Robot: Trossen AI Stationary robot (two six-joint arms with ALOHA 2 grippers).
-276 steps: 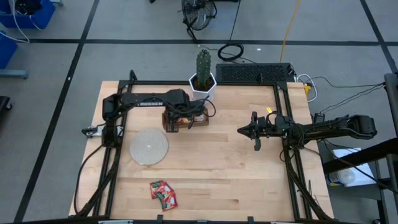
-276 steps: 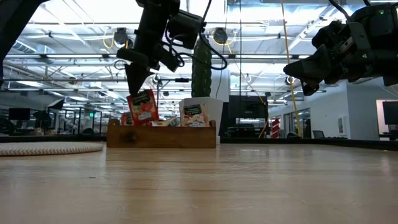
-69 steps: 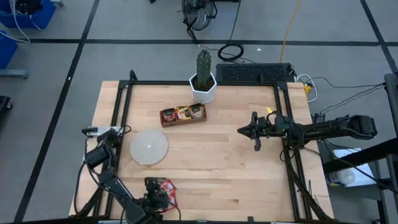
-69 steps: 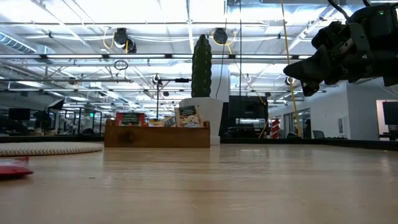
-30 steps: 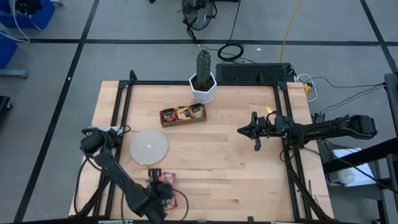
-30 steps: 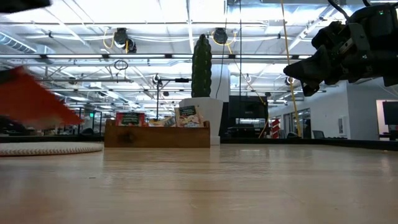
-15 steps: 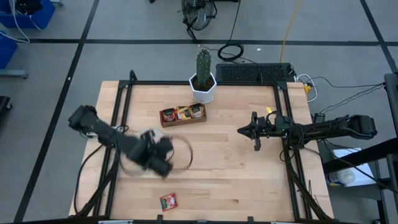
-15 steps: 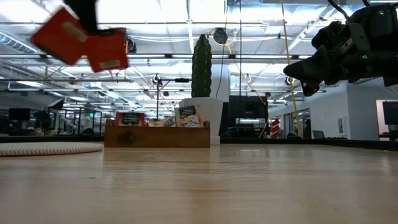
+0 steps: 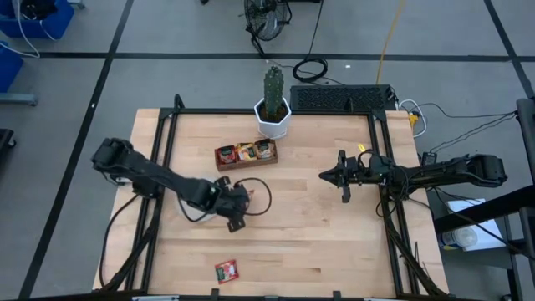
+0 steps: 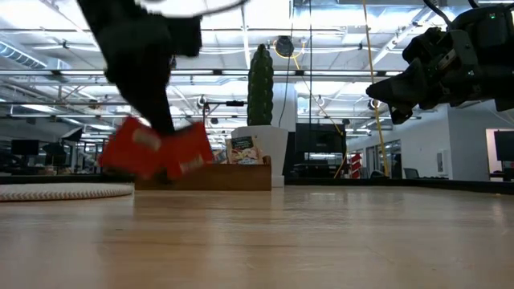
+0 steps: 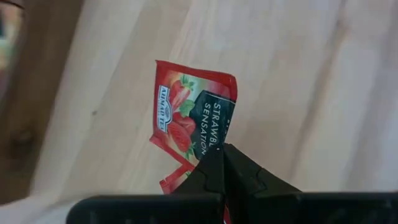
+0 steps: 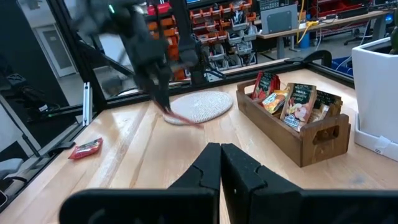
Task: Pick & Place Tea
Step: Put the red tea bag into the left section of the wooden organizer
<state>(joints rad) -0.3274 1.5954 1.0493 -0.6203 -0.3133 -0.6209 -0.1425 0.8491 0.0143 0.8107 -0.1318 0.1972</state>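
Red sachets (image 11: 194, 121) clamped in left end effector (image 11: 222, 163), above table.

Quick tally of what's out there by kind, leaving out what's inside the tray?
red sachets in left gripper: 2
loose red sachet on table: 1
tray: 1
grey disc: 1
potted cactus: 1
Total: 6

The left gripper (image 11: 222, 163) pinches a red strawberry tea sachet (image 11: 194, 111) above the wooden table (image 11: 311, 74).
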